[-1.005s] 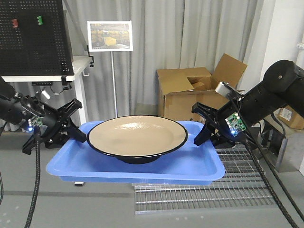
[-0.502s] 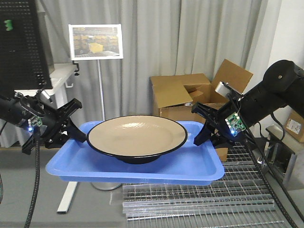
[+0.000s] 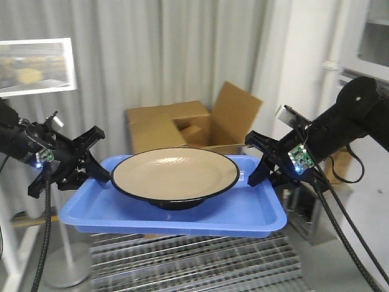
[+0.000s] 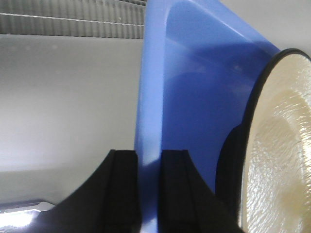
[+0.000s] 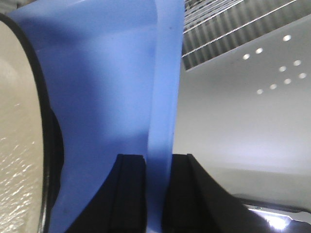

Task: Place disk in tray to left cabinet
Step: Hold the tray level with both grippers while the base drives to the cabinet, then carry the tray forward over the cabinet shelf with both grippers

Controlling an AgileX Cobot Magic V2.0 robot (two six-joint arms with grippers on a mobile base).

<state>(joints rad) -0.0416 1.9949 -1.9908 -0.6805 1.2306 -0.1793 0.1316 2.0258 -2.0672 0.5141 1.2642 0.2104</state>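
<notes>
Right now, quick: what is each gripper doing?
Left gripper: closed on the rim of the blue tray.
Right gripper: closed on the opposite rim of the blue tray.

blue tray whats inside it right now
Only the disk, resting on its black base near the middle of the tray. Bare blue floor shows around it. The floor under the disk is covered, so anything beneath cannot be seen.

Open cardboard box [image 3: 171, 129], grey curtain [image 3: 182, 48]
</notes>
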